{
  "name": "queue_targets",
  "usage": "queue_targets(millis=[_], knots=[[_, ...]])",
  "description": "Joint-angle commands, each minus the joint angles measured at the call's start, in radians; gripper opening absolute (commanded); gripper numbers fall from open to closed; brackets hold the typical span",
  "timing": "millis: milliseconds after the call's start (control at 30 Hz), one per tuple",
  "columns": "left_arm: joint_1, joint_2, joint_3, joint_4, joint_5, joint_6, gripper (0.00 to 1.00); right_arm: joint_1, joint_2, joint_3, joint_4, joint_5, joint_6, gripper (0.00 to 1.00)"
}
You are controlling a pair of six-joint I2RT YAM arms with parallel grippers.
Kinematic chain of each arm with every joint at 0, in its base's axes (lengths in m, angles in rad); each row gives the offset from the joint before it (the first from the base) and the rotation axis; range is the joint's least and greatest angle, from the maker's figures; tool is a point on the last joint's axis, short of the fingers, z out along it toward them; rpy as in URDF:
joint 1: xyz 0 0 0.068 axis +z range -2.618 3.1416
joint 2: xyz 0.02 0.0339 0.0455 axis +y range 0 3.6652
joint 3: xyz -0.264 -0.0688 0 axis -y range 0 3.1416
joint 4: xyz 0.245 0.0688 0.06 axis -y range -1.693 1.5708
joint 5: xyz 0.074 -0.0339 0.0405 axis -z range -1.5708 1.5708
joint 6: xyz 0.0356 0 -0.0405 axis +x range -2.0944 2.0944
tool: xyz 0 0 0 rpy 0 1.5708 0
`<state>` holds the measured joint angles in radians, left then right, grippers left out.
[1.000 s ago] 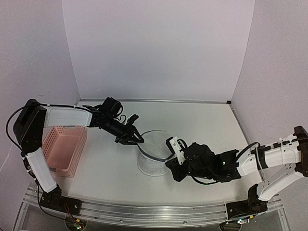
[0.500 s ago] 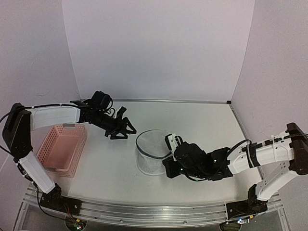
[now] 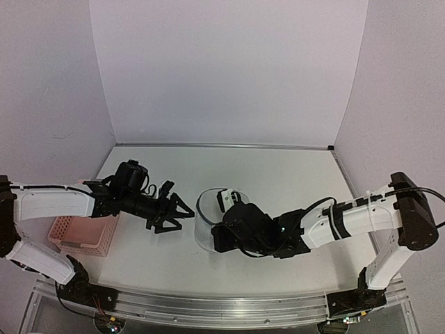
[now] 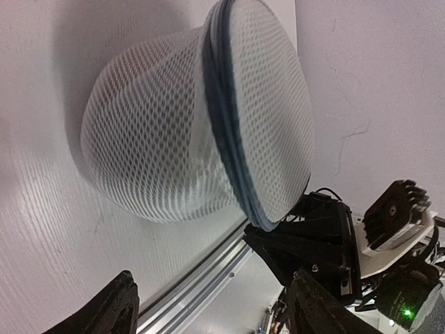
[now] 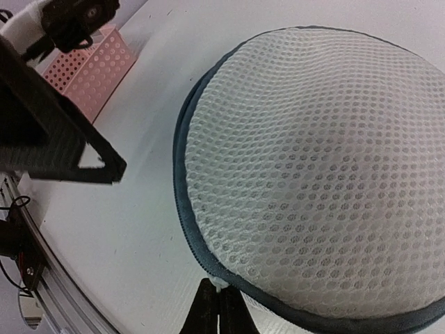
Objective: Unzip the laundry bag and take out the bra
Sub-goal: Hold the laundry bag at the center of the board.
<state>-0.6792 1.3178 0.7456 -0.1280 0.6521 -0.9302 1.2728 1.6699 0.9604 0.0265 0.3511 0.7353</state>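
The laundry bag (image 3: 206, 217), a white mesh cylinder with a dark rim, stands mid-table; it also shows in the left wrist view (image 4: 174, 125) and the right wrist view (image 5: 327, 160). My right gripper (image 5: 219, 296) is at the bag's near rim, shut on the small white zip pull (image 5: 220, 284). From above, that gripper (image 3: 219, 240) covers the bag's near side. My left gripper (image 3: 172, 213) hangs open just left of the bag, apart from it, with nothing between its fingers (image 4: 111, 313). The bra does not show through the mesh.
A pink lattice basket (image 3: 73, 233) stands at the left edge under my left arm, and it also appears in the right wrist view (image 5: 94, 69). The metal rail (image 3: 208, 306) runs along the near edge. White walls close in the back and sides.
My left gripper let go of the bag's rim, opened wide and drew back to the left. My right arm swung left around the bag's near side, staying shut.
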Motion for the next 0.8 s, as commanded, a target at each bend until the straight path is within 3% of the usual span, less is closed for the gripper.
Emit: queue_targets(millis=[0, 200, 567, 633, 767], knots=[[-0.061, -0.040, -0.066, 0.256, -0.044, -0.202, 0.75, 0.016, 0.026, 0.075, 0.030, -0.001, 0.035, 0.00], [-0.089, 0.014, -0.086, 0.370, -0.111, -0.298, 0.75, 0.033, 0.042, 0.098, 0.028, 0.003, 0.027, 0.00], [-0.113, 0.206, 0.065, 0.390, -0.085, -0.271, 0.67, 0.039, 0.014, 0.069, 0.019, 0.023, 0.023, 0.00], [-0.119, 0.227, 0.077, 0.391, -0.085, -0.272, 0.61, 0.039, 0.007, 0.065, 0.017, 0.028, 0.023, 0.00], [-0.125, 0.244, 0.093, 0.395, -0.075, -0.271, 0.36, 0.039, 0.004, 0.056, 0.012, 0.035, 0.025, 0.00]])
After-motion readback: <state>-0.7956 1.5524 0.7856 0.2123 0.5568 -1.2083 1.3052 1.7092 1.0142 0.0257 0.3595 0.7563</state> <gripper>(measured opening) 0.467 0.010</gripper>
